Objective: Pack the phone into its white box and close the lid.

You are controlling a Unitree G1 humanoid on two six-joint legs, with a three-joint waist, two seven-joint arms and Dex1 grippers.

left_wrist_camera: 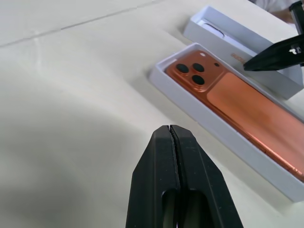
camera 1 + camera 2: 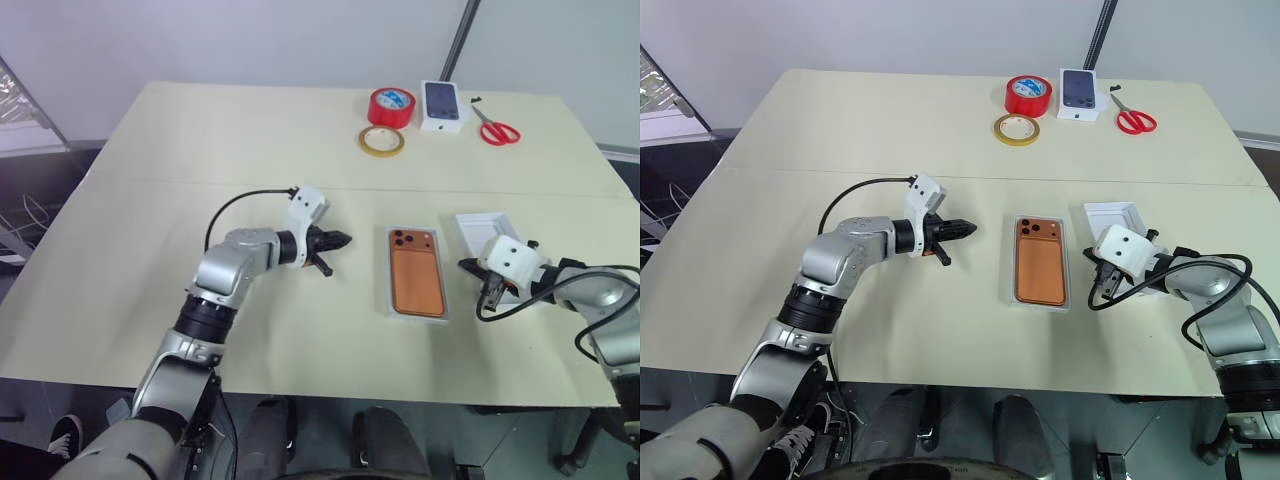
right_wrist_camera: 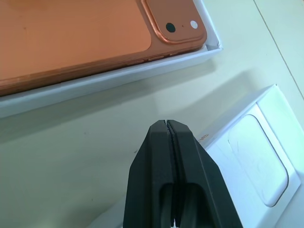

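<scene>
The orange-copper phone (image 2: 416, 275) lies camera side up inside the white box (image 2: 386, 300) at the middle of the table. My left gripper (image 2: 345, 239) hovers shut and empty a short way left of the box, pointing toward it; in the left wrist view its fingertips (image 1: 170, 128) meet in front of the phone (image 1: 247, 104). My right gripper (image 2: 488, 295) is shut and empty just right of the box, above the near end of the lid (image 2: 485, 228). The lid lies open side up, with what looks like a white insert (image 3: 259, 161) in it.
At the far side of the table stand a red tape roll (image 2: 391, 106), a yellow tape ring (image 2: 381, 141), a small white box with a phone picture (image 2: 443, 105) and red scissors (image 2: 497, 128). The table's front edge (image 2: 330, 385) runs close below both arms.
</scene>
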